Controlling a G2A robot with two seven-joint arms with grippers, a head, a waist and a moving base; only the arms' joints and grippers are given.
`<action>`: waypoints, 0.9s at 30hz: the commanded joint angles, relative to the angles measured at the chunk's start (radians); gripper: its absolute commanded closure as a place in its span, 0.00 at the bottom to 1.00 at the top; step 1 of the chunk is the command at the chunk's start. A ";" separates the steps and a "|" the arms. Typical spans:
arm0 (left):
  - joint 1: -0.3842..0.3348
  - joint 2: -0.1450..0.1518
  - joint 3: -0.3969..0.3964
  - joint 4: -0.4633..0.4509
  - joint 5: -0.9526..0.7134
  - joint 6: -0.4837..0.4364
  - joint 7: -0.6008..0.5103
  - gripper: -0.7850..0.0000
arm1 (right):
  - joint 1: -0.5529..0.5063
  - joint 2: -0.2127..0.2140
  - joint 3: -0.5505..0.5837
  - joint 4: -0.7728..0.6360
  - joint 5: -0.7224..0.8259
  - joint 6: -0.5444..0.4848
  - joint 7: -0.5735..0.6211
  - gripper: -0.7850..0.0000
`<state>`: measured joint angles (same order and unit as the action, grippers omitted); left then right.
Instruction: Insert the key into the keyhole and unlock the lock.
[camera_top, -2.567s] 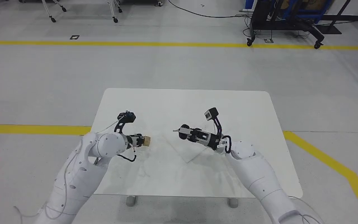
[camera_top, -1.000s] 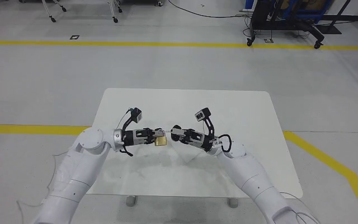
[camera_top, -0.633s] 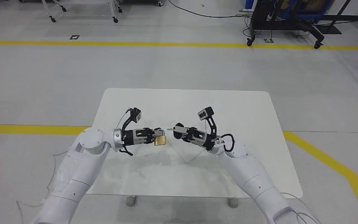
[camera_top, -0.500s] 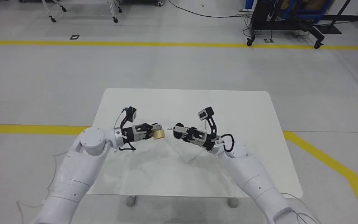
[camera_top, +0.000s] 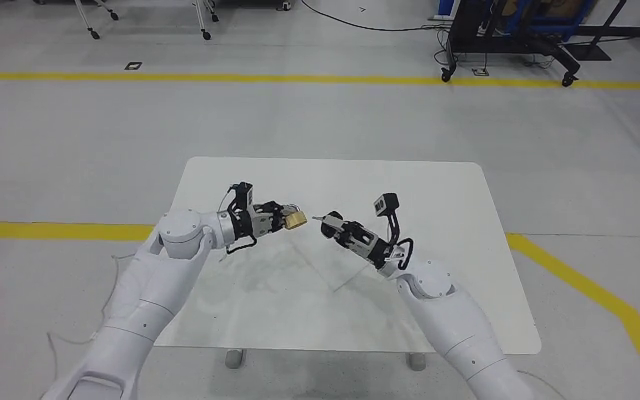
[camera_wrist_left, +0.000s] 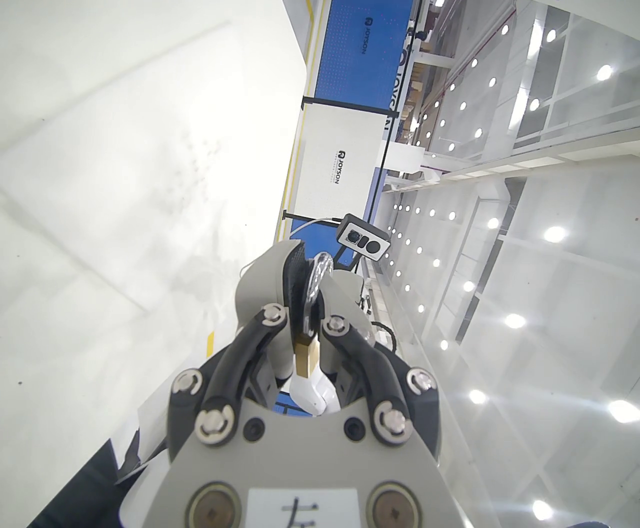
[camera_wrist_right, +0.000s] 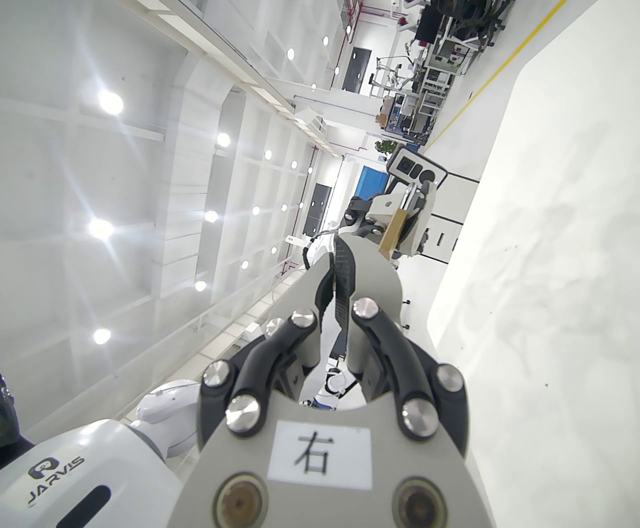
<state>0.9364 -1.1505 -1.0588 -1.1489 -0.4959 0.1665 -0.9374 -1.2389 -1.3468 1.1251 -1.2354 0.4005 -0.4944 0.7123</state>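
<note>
Over table (camera_top: 450, 200), left gripper (camera_top: 282, 213) clamped lock (camera_top: 294, 217), right gripper (camera_top: 327, 225) pinched key (camera_top: 317, 217), its tip aimed lockward, just apart.

I hold a brass-gold, silver-shackled lock (camera_top: 294, 217) and a silvery key (camera_top: 317, 217); the surface (camera_top: 440, 200) is plain white.

A brass padlock (camera_top: 293, 217) hangs in midair, a silver key (camera_top: 317, 216) just beside it.
</note>
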 joint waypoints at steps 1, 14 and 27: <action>0.000 0.000 0.000 0.000 0.000 0.000 0.000 1.00 | 0.000 0.000 0.000 0.000 0.000 0.000 0.000 1.00; 0.086 -0.022 -0.054 -0.004 -0.218 -0.177 0.158 1.00 | -0.068 -0.018 -0.045 -0.056 -0.040 -0.006 -0.235 1.00; 0.093 -0.040 -0.032 0.004 -0.130 -0.306 0.266 1.00 | -0.102 -0.066 -0.174 -0.086 -0.301 -0.016 -0.645 1.00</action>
<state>1.0265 -1.1893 -1.0950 -1.1381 -0.6415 -0.1330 -0.6793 -1.3443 -1.4091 0.9591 -1.3250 0.0921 -0.5131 0.0754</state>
